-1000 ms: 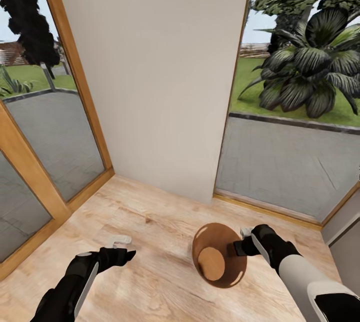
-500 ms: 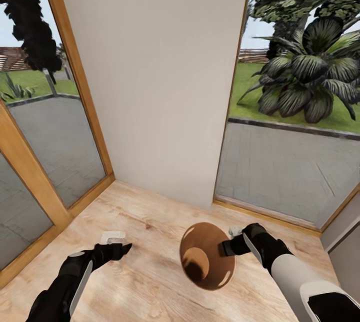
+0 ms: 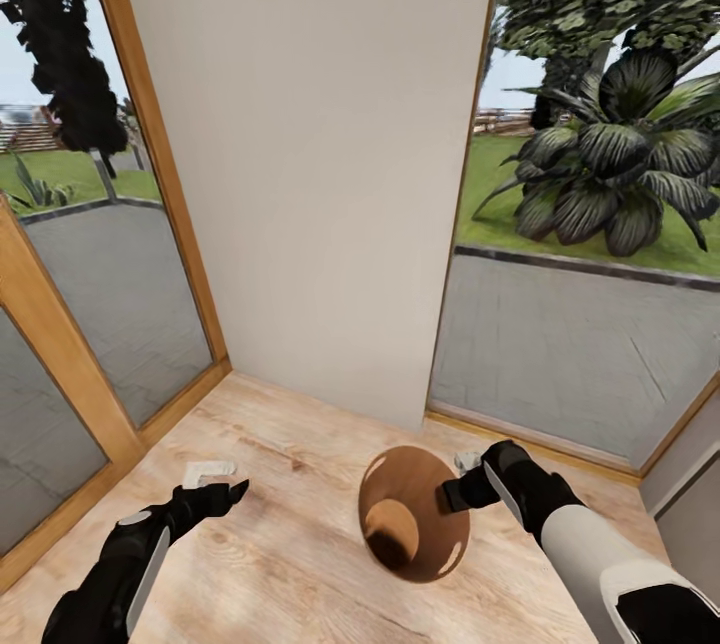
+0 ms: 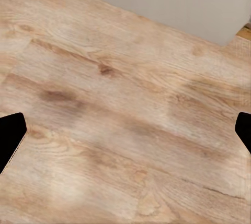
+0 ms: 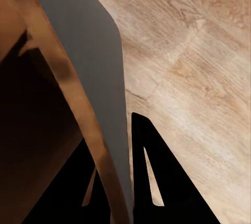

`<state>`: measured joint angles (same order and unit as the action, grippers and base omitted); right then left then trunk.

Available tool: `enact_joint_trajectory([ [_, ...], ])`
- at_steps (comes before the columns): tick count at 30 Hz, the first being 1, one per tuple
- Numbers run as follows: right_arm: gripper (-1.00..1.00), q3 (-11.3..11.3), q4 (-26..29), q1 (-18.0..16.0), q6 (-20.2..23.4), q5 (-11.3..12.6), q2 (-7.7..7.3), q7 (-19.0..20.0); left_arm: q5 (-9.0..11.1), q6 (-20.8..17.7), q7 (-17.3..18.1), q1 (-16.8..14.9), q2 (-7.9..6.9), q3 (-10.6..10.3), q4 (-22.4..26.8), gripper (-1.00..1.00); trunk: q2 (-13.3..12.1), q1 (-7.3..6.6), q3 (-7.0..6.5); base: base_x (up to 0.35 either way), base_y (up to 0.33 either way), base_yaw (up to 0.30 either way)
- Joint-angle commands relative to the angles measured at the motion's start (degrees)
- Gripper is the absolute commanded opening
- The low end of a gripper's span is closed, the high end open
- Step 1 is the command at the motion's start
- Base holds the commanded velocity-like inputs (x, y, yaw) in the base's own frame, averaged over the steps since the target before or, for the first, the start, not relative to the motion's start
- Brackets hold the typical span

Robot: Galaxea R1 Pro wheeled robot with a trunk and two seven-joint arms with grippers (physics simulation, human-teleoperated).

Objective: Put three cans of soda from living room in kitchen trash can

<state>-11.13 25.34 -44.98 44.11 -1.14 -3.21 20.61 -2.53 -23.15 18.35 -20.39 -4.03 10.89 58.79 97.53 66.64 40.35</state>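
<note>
My right gripper (image 3: 455, 491) is shut on the rim of the tash can (image 3: 412, 514), a small round bin with a glossy brown inside, held tilted above the wood floor. In the right wrist view the bin's grey outer wall (image 5: 89, 51) passes between the dark fingers (image 5: 151, 182), one finger inside the rim and one outside. The bin's floor shows bare brown with a shadow. My left gripper (image 3: 215, 486) hangs open and empty over the floor, its fingertips (image 4: 10, 135) at the picture's sides. The cans of soda are out of view.
I face a corner of the living room: a pale wall panel (image 3: 320, 154) with wood-framed glass doors (image 3: 100, 254) on the left and glass (image 3: 580, 324) on the right, garden plants beyond. Warm wood planks (image 3: 290, 444) run between me and the wall.
The whole view has shifted a little as the camera moved. The right gripper still holds the bin. The left arm has drifted slightly to the left.
</note>
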Motion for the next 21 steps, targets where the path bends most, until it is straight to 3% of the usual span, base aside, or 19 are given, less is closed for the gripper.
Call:
enact_joint_trajectory([
  [1,-1.0,-0.14,0.11,-0.01,0.09,0.83,-0.22,1.07,0.09,0.06,0.05,0.0,-0.39,-0.04,-0.04,1.0,-0.42,-0.23,-0.29,0.0,0.0,0.0],
  [3,-1.0,-0.96,0.18,-0.01,-0.1,0.77,-1.08,3.96,0.09,0.1,0.08,0.0,-0.63,-0.06,-0.06,1.0,-1.22,-0.67,-0.83,0.0,0.0,0.0],
  [4,-1.0,-2.31,0.72,0.0,-0.3,0.74,-2.4,7.77,0.08,0.11,0.09,0.0,-0.71,-0.1,-0.07,1.0,-1.62,-0.89,-1.11,0.0,0.0,0.0],
  [6,-1.0,-4.19,2.94,0.14,-0.68,0.57,-4.02,11.64,0.06,0.12,0.1,0.0,-0.76,-0.13,-0.07,1.0,-2.42,-1.32,-1.66,0.0,0.0,0.0],
  [9,-1.0,-5.97,6.27,1.2,-0.95,0.16,-6.04,14.43,-0.03,0.17,0.69,0.0,-0.78,-0.15,-0.13,1.0,-3.62,-1.98,-2.48,0.0,0.0,0.0],
  [16,-1.0,-7.07,8.74,4.27,-1.12,-0.21,-7.77,15.8,-0.23,0.34,2.8,0.09,-0.82,-0.11,-0.3,1.0,-6.43,-3.52,-4.4,0.0,0.0,0.0],
  [21,-1.0,-6.87,8.84,8.6,-1.34,-0.32,-11.32,15.92,-0.34,0.52,3.05,0.23,-0.86,-0.21,-0.85,1.0,-6.43,-3.52,-4.63,0.0,0.0,0.0],
])
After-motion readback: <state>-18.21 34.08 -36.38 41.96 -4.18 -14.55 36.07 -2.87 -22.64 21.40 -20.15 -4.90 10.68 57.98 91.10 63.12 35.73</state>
